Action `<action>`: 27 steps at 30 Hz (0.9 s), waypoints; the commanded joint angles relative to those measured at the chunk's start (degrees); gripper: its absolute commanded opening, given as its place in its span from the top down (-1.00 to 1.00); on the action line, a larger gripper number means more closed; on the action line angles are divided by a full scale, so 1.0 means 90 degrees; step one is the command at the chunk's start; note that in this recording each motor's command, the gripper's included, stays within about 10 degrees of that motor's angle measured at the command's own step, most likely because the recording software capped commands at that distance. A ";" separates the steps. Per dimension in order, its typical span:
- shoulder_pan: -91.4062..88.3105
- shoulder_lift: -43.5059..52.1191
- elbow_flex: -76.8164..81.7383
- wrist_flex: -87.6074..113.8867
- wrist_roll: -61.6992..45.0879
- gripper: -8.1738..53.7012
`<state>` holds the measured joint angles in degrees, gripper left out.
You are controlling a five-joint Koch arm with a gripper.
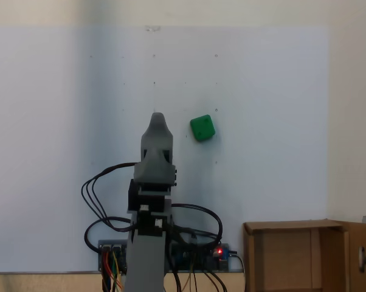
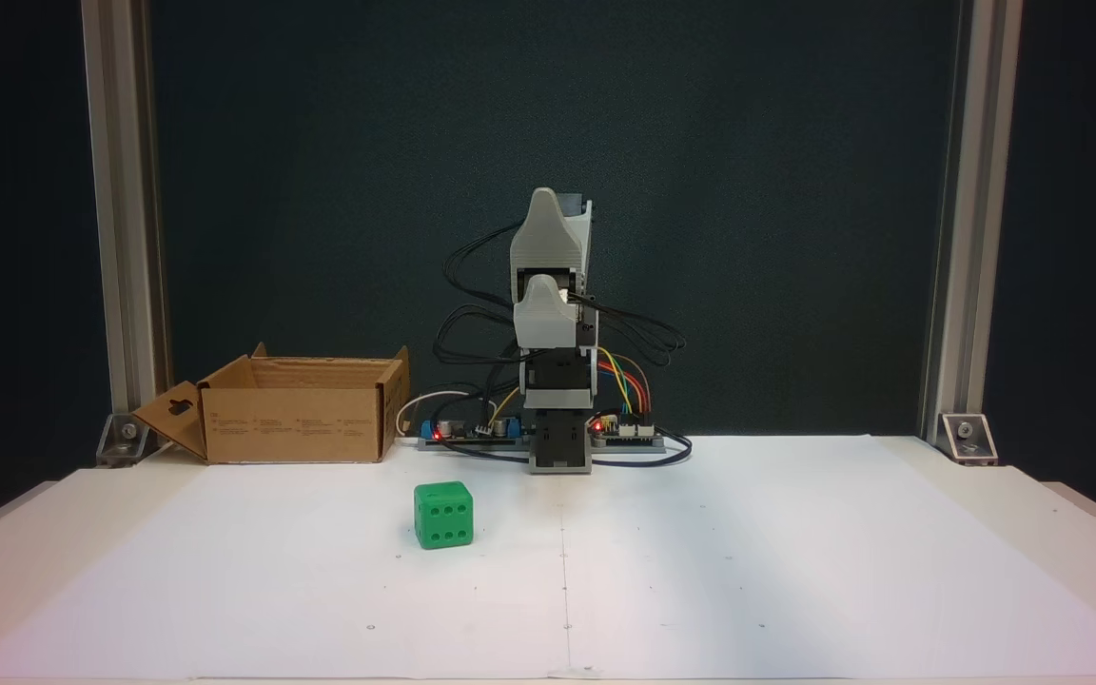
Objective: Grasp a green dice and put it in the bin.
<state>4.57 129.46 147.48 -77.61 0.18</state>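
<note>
In the front fixed view, reading left to right: the bin (image 2: 299,411) stands at the rear left of the tabletop (image 2: 795,571), open side up, flaps raised. The green dice (image 2: 443,515) rests alone on the white sheet, forward of the arm's base and a little left of it, well apart from the bin. The arm is folded upright over its base, and the gripper (image 2: 542,297) points forward and upward at the arm's centreline, high above the surface.

In the fixed view from above, the order reverses: the gripper (image 1: 157,121) points away from the base, the green dice (image 1: 202,128) lies just to its right and slightly short of the tip, and the bin (image 1: 304,255) sits at lower right.

Gripper state: the jaws are partly open. Nothing is seen held.

Judgement: the coming move requires a small base rotation toward the dice, then extension and descent. The dice has no long axis; its faces sit rotated against the arm's line.
</note>
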 commanded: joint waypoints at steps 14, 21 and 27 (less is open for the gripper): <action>0.0635 0.0684 0.1697 -0.1121 -0.0156 -0.72; 0.0586 0.0674 0.0684 0.1248 -0.0234 -0.72; 0.0371 0.0674 -0.0771 0.3474 -0.0234 -0.71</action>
<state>8.53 129.38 145.55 -52.12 0.09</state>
